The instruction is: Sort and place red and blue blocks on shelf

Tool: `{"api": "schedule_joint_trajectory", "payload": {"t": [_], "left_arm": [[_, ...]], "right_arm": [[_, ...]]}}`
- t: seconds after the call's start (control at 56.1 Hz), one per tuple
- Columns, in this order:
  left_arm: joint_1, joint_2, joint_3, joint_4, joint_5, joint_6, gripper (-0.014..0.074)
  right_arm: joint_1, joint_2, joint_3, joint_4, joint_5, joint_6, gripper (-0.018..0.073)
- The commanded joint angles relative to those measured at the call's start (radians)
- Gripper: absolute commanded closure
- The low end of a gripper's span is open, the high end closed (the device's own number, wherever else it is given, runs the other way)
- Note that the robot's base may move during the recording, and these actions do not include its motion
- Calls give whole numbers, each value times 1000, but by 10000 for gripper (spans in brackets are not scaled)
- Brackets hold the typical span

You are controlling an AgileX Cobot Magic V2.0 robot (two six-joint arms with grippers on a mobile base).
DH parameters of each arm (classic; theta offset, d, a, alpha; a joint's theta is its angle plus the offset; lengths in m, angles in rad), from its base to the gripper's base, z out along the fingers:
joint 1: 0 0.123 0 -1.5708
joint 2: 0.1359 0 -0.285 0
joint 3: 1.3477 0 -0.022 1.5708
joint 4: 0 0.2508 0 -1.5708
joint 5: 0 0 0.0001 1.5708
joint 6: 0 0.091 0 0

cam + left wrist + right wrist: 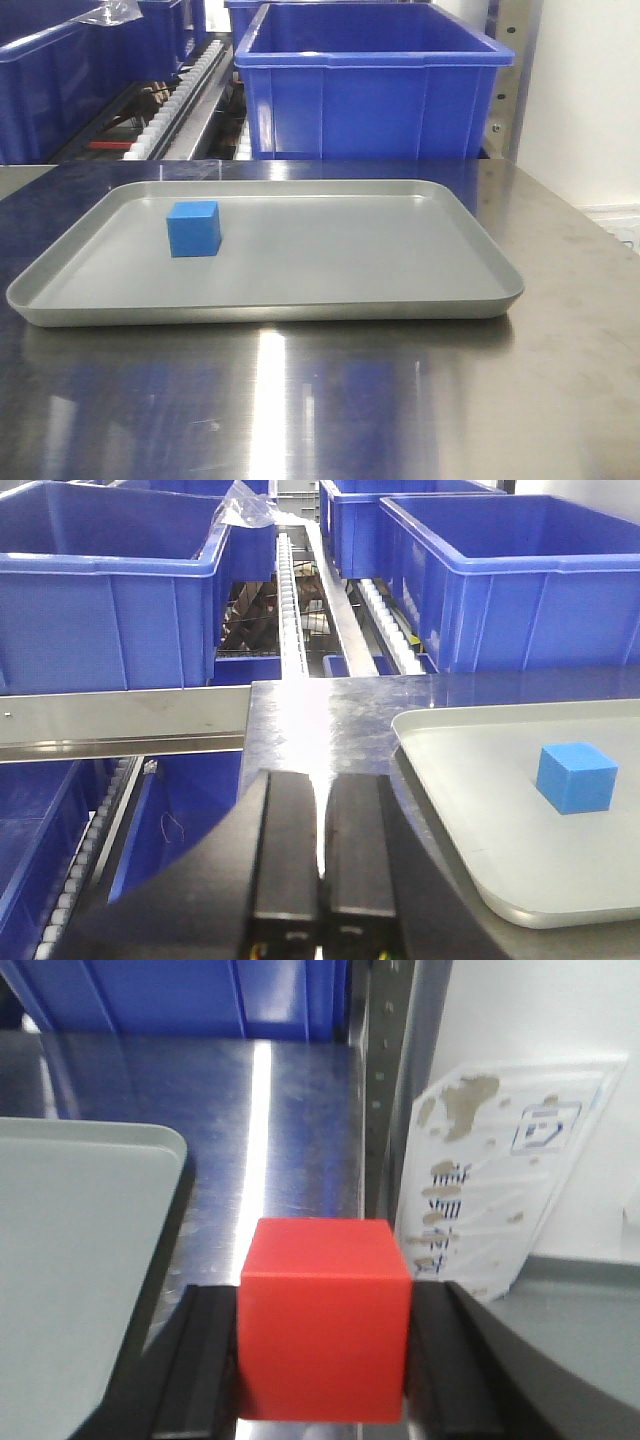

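The blue block [193, 228] rests on the left part of a shallow grey tray [400, 300]. The left wrist view shows the blue block [576, 777] to the right of my left gripper [320, 780], well apart from it. That gripper is shut with nothing between its fingers and hovers over the steel tabletop by the tray's left edge. My right gripper [322, 1300] is shut on the red block [325, 1315], just right of the tray's corner [150, 1150]. The shelf's front rail [120, 720] and its roller tracks [290, 610] lie ahead to the left.
Large blue bins [370, 85] [100, 590] stand on the rack behind the table. A perforated steel upright [385, 1090] and a worn printed sheet [500, 1180] are close to the right of the held red block. Another blue bin [60, 820] sits below the rail.
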Motion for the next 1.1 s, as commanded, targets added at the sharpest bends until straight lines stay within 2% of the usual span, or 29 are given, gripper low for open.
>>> {"api": "schedule_joint_trajectory", "payload": {"t": [0.0,0.339,1.087], "left_arm": [[-6,-19,26,-2,-86,-9,516],[-6,-19,26,-2,-86,-9,516],[-6,-19,26,-2,-86,-9,516]], "right_arm": [[-4,-112,20,-5,-91,-12,198],[-4,-424,107,-5,-64,-12,198],[-4,-434,107,-5,-61,-12,198]]}}
